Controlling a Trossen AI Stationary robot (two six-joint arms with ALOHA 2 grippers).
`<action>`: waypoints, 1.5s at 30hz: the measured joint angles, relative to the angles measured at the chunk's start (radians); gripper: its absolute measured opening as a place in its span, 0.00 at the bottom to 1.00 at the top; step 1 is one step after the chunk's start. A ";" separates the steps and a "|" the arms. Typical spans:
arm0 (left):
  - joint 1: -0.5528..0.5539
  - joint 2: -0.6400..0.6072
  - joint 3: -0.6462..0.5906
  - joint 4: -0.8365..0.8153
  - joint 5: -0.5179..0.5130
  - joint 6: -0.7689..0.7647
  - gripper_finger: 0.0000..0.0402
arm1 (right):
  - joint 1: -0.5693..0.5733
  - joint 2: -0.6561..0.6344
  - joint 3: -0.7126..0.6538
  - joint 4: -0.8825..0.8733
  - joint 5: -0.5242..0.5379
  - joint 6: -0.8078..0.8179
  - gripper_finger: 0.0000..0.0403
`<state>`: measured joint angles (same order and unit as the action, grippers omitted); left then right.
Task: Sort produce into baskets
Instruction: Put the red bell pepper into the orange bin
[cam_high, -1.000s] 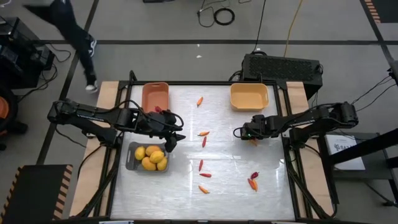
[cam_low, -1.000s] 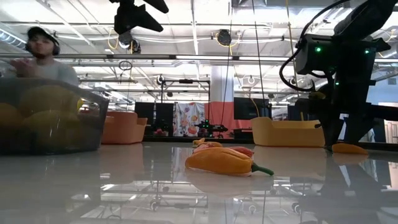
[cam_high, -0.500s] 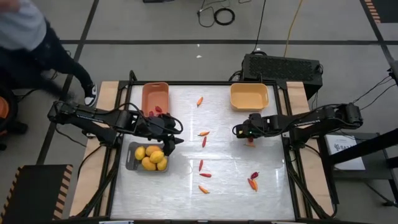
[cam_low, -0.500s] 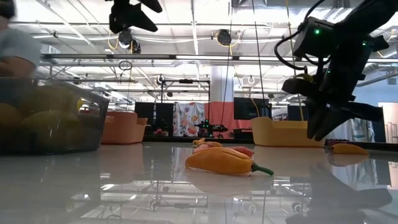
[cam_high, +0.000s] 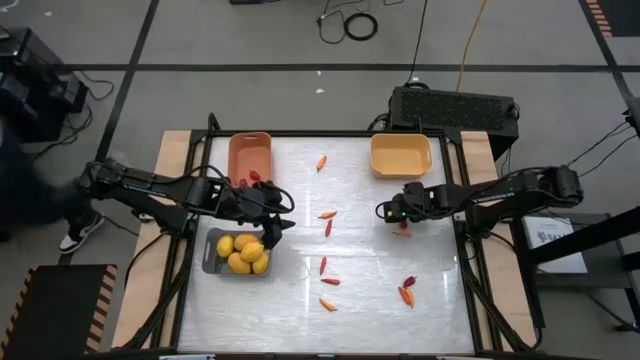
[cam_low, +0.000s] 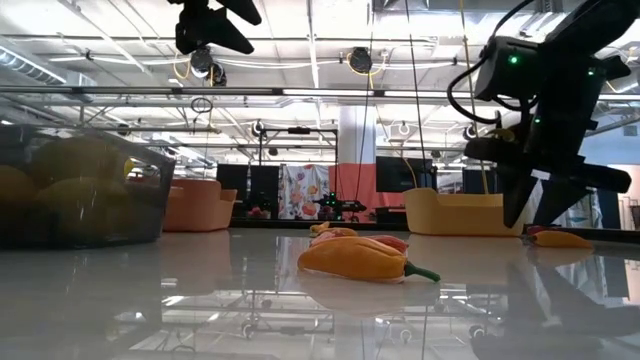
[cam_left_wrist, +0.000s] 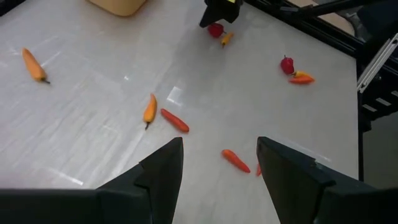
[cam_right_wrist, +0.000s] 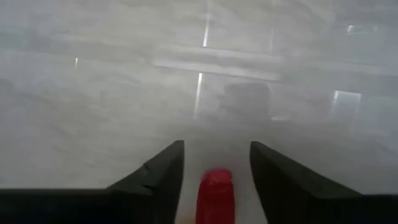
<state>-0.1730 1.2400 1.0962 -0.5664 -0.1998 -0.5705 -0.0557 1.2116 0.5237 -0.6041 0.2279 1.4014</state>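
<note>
Red piece (cam_right_wrist: 215, 194) lies on the table between the right gripper's (cam_right_wrist: 215, 180) open fingers, near the yellow basket (cam_high: 400, 155): pickup underway. Next, close on it. Left gripper (cam_left_wrist: 219, 171) hangs open, empty, over the table near the grey basket (cam_high: 210, 258).

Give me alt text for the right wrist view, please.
The right gripper points its two dark fingers, open, down at the pale table, with a small red piece of produce between them, seemingly not clamped.
</note>
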 joint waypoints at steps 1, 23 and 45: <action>0.000 0.000 0.000 0.000 0.000 0.000 0.53 | 0.005 0.002 0.000 0.000 -0.001 0.007 0.48; 0.000 0.000 0.000 -0.005 -0.012 0.000 0.53 | 0.097 0.082 0.001 -0.008 -0.010 0.085 0.28; -0.158 -0.204 -0.001 -0.022 -0.203 -0.037 0.53 | -0.067 0.325 0.578 0.317 0.041 -0.503 0.15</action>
<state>-0.3311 1.0358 1.0954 -0.5884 -0.4028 -0.6078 -0.1223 1.5368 1.1016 -0.2875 0.2687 0.8981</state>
